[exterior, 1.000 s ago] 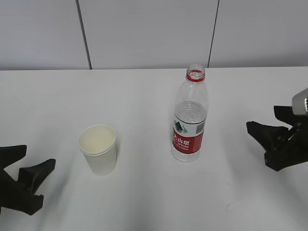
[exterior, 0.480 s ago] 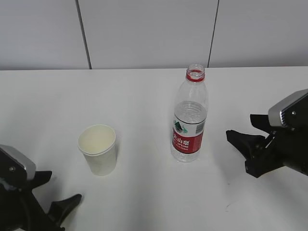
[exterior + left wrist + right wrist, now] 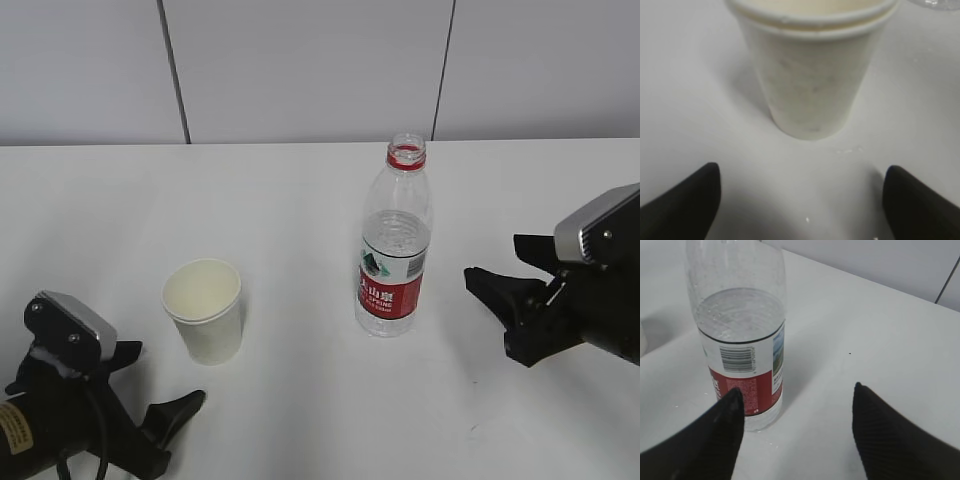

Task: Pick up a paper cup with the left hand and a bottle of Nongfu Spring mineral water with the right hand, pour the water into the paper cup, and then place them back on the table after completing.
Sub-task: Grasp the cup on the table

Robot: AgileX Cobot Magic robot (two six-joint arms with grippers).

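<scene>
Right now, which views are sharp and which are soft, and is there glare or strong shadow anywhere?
Exterior view: sharp, even light, faint shadows beside the white paper cup and clear plastic water bottle with red label. Left wrist view: cup soft, out of focus. Right wrist view: barcode readable, black claw fingertips blurred. No harsh glare.

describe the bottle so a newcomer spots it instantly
On the white table, look right of centre: the bottle stands upright, right of the paper cup. It is the only clear thing there, uncapped, with a red neck ring and a red-and-white label.
</scene>
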